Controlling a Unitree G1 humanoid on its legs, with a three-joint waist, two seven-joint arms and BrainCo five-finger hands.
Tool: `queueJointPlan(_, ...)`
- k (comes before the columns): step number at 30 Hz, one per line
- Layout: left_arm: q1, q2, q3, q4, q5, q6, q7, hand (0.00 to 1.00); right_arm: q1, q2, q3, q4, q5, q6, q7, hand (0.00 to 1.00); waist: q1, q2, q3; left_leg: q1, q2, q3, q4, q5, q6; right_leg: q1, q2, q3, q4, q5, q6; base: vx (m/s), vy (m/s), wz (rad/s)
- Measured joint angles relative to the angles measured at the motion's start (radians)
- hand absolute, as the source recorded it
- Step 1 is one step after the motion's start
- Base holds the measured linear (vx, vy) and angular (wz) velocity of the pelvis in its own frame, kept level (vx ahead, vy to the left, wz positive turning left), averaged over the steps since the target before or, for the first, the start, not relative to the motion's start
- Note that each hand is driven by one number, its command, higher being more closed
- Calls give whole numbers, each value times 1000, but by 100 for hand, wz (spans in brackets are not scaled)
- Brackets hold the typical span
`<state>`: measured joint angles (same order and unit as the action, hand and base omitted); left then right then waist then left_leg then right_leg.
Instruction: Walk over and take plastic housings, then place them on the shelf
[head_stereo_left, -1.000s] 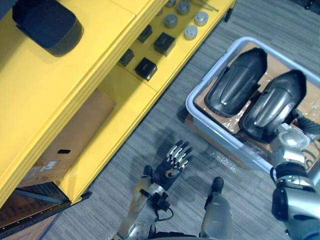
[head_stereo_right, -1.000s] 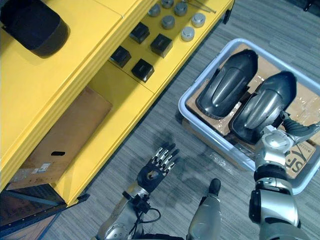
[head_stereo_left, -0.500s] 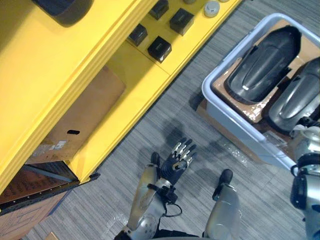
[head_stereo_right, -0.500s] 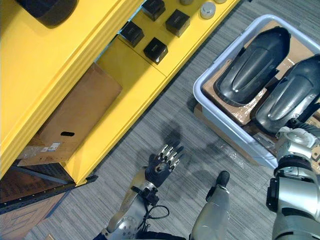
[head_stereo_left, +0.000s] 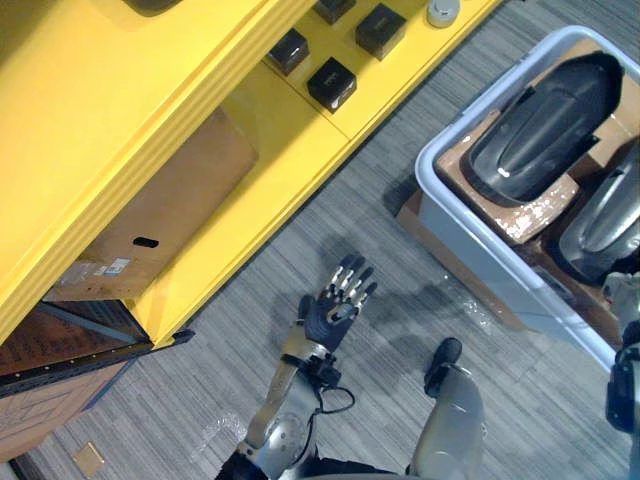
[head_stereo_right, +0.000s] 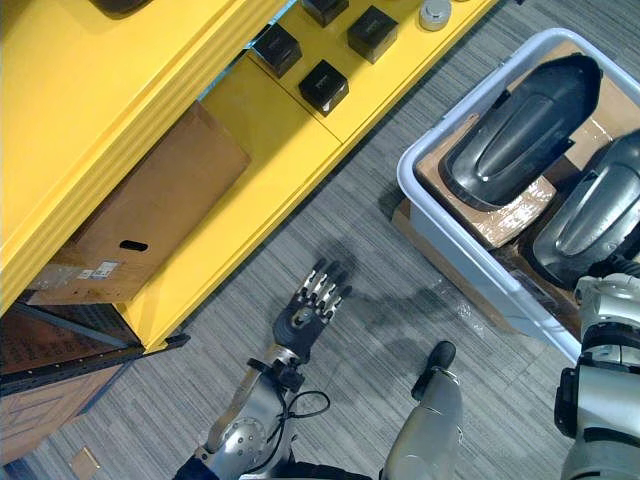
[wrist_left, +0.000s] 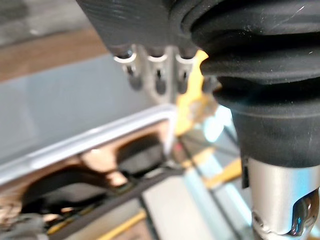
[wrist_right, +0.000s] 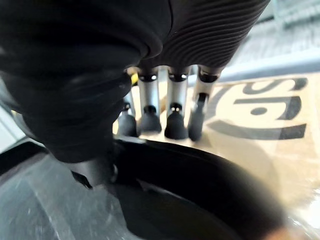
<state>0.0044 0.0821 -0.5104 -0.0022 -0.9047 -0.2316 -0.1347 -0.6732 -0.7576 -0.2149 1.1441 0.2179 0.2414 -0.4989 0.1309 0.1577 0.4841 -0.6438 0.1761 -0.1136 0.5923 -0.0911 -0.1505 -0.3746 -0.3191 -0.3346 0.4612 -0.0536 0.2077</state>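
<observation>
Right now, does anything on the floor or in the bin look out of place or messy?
Minor litter only. A crumpled piece of clear plastic film lies on the carpet beside the grey bin, and a small cardboard scrap sits near the yellow shelf. Both plastic housings lie in the bin.

Both eye views look steeply down from the head, sharing the floor (head_stereo_left: 250, 330), yellow shelf (head_stereo_left: 120, 120) and white tub (head_stereo_left: 490, 270), slightly offset sideways. Left wrist view sits tight behind the left hand (wrist_left: 155, 30), facing the tub; right wrist view looks along the right hand (wrist_right: 200, 30), very near a housing (wrist_right: 190, 200) and cardboard (wrist_right: 260, 125).
</observation>
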Motion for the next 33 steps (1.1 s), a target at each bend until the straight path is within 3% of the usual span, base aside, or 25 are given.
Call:
queueJointPlan(2, 14, 19, 26, -7, 5, 1, -7, 0, 26, 48, -1, -18, -42, -26, -9, 100, 0, -14, -3, 33, 7, 4, -17, 0, 0, 38, 9, -7, -31, 10, 0, 66, 4, -4)
queueJointPlan(5, 50, 63, 49, -25, 82, 25, -4, 0, 83, 139, 2, -44, -98, -83, -53, 100, -7, -56, -5, 116, 14, 17, -75, 4, -4, 123, 26, -16, -106, 27, 1, 50, -6, -6)
queueJointPlan(6, 70, 82, 67, -34, 159, 58, -4, 0, 117, 178, 10, -101, -129, -100, -85, 100, -16, -93, -6, 161, 15, 31, -114, 9, 0, 160, 29, -16, -142, 33, 1, 66, -27, -13)
queueJointPlan(8, 78, 109, 75, -46, 236, 108, -27, 0, 173, 193, 29, -217, -164, -110, -119, 100, -25, -125, -6, 205, 17, 50, -149, 15, -1, 192, 32, -12, -178, 42, 4, 70, -28, -15)
queueJointPlan(10, 91, 161, 74, -102, 302, 189, -48, 0, 262, 212, 30, -446, -236, -107, -179, 100, -47, -172, -8, 298, 21, 96, -202, 27, -9, 260, 38, 14, -250, 76, 7, 128, -28, -33)
queueJointPlan(11, 90, 171, 76, -121, 319, 203, -51, 0, 282, 215, 30, -501, -255, -107, -193, 100, -56, -183, -12, 319, 22, 107, -212, 27, -10, 279, 40, 20, -265, 81, 7, 162, -24, -42)
queueJointPlan(13, 34, 197, 77, -145, 384, 273, -89, 0, 331, 232, 29, -632, -341, -104, -231, 100, -96, -216, -76, 371, 29, 149, -251, 27, -10, 301, 43, 46, -300, 87, 10, 150, -27, -37)
queueJointPlan(16, -120, 221, 72, -108, 465, 311, -90, 0, 337, 239, 30, -726, -440, -84, -237, 100, -124, -231, -151, 437, 53, 214, -289, 22, -18, 314, 63, 97, -340, 105, 2, 115, -27, -56)
queueJointPlan(20, -292, 223, 78, 29, 472, 361, -81, 0, 355, 244, 29, -753, -522, -69, -228, 100, -172, -228, -219, 528, 59, 260, -353, 28, -30, 360, 69, 123, -371, 109, 0, 65, -26, -31)
queueJointPlan(23, -396, 222, 75, 161, 483, 393, -81, 0, 356, 244, 24, -766, -596, -86, -195, 100, -200, -221, -239, 569, 62, 281, -380, 34, -38, 372, 75, 146, -379, 111, -3, 30, -15, -23)
queueJointPlan(25, -466, 224, 62, 232, 483, 440, -120, 0, 356, 242, 22, -772, -644, -120, -172, 100, -211, -218, -242, 583, 63, 287, -393, 39, -40, 376, 77, 150, -381, 112, -4, -10, -10, -10)
queueJointPlan(26, -538, 227, 44, 295, 481, 470, -157, 0, 352, 239, 26, -782, -700, -171, -151, 100, -222, -218, -242, 592, 61, 290, -409, 47, -42, 376, 77, 152, -381, 114, -7, 0, 0, 0)
queueJointPlan(28, -587, 228, 24, 335, 478, 489, -166, 0, 350, 235, 39, -794, -730, -207, -143, 100, -228, -218, -242, 593, 60, 290, -416, 53, -41, 375, 77, 152, -381, 114, -7, 0, 0, 0)
queueJointPlan(33, -676, 220, -45, 422, 256, 622, -184, 0, 302, 204, 130, -861, -826, -374, -116, 100, -251, -216, -243, 609, 57, 306, -447, 66, -43, 366, 77, 165, -384, 115, -8, 0, 2, -6)
